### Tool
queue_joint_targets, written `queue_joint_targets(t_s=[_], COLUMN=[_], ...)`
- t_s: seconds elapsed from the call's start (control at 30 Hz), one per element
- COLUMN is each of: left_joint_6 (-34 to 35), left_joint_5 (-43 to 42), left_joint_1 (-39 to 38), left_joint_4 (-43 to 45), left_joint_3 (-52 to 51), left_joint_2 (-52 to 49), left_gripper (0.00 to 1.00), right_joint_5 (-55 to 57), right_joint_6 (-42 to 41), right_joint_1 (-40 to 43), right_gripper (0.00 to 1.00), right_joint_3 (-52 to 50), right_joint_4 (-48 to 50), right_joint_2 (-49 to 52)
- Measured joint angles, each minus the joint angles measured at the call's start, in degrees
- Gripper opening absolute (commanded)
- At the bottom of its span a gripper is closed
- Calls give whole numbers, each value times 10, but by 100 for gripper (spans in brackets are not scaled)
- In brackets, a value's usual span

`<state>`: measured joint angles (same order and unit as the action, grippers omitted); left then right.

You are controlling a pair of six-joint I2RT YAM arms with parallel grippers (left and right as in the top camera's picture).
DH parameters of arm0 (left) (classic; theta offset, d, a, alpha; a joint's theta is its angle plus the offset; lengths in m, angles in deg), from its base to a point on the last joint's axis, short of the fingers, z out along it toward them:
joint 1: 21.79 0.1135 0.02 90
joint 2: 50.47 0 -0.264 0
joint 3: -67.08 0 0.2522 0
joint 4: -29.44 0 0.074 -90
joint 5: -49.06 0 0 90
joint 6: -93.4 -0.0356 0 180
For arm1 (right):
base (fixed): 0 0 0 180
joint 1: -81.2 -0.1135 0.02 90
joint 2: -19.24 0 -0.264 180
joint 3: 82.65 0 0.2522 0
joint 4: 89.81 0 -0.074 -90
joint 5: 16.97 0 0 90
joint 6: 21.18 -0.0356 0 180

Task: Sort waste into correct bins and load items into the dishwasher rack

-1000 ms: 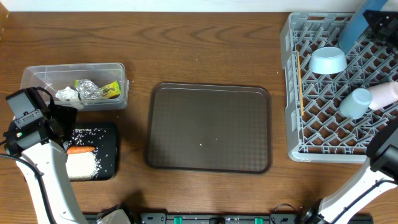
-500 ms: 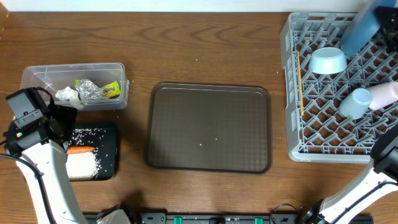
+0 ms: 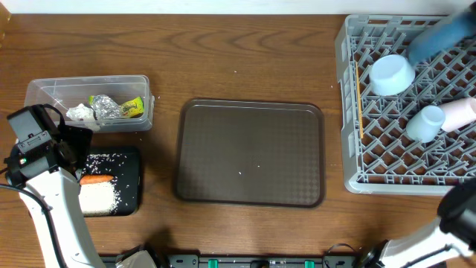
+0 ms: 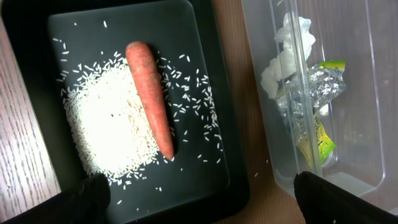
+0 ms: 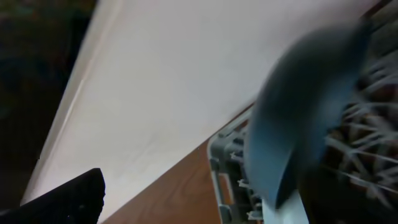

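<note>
While the left jaws stand wide apart and grasp nothing, left of the brown serving tray (image 3: 249, 152), they hang above the black tray (image 4: 205, 37), where the carrot (image 4: 149, 93) lies partly on the rice (image 4: 118, 130), and the clear tub (image 4: 258, 74) with the wrapper (image 4: 305, 87) and the packet (image 4: 317, 140). Right of the brown serving tray stands the dishwasher rack (image 3: 346, 112) with the light-blue bowl (image 3: 392, 74), a pale-blue cup (image 3: 425, 123) and the chopsticks (image 3: 358, 97); the dark-blue bowl (image 3: 442, 37), blurred, is over its far corner. Only one finger (image 5: 68, 199) of the right jaws shows, but they are open
</note>
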<state>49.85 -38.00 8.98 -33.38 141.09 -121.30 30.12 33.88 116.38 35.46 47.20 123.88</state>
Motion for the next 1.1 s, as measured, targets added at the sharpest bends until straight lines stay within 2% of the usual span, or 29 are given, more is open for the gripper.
queue_joint_targets(t_s=[0.27, 0.47, 0.63, 0.83, 0.93, 1.1], left_joint_6=[0, 0, 0, 0, 0, 0], left_joint_5=[0, 0, 0, 0, 0, 0], left_joint_1=[0, 0, 0, 0, 0, 0], left_joint_4=[0, 0, 0, 0, 0, 0], left_joint_3=[0, 0, 0, 0, 0, 0], left_joint_2=[0, 0, 0, 0, 0, 0], left_gripper=[98, 98, 98, 98, 98, 98], right_joint_5=[170, 201, 175, 59, 21, 62], right_joint_6=[26, 39, 42, 57, 92, 122], right_joint_1=[-6, -29, -63, -122, -166, -248], right_gripper=[99, 99, 99, 98, 91, 80], right_joint_3=[2, 2, 2, 2, 2, 1], right_joint_4=[-64, -84, -90, -116, -148, -235], right_joint_2=[-150, -174, -175, -178, -179, -183])
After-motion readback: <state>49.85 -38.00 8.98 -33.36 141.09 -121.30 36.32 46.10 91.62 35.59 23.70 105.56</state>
